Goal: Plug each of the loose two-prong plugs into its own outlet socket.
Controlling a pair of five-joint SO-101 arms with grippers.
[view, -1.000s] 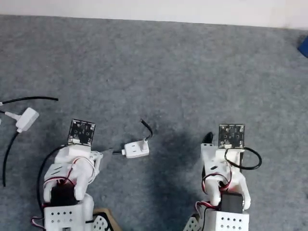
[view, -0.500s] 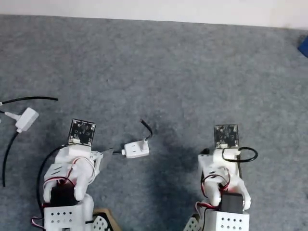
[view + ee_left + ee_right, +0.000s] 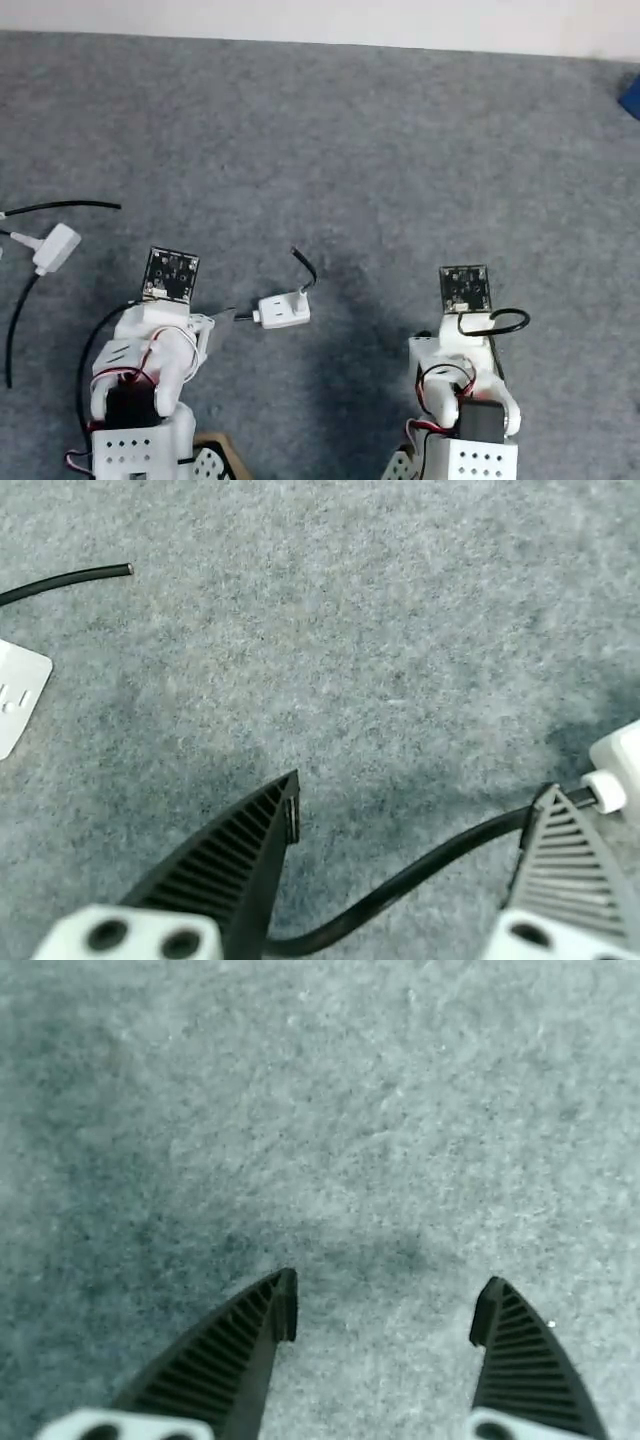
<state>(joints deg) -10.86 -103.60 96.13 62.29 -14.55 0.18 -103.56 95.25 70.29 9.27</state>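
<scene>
My left gripper and right gripper both gape, empty. One outlet socket lies just beside the left gripper, its cord between the jaws. A second socket lies well apart. I judge both plugs joined.

The left arm sits folded back over its base, forearm canted slightly toward the other arm, wrist board facing up. The left pincer stands agape, its ribbed black fingers spread wide and angled downward. The right arm is folded likewise, set straight over its base. The right pincer also stands agape, tips level with each other, pointing downward.
</scene>
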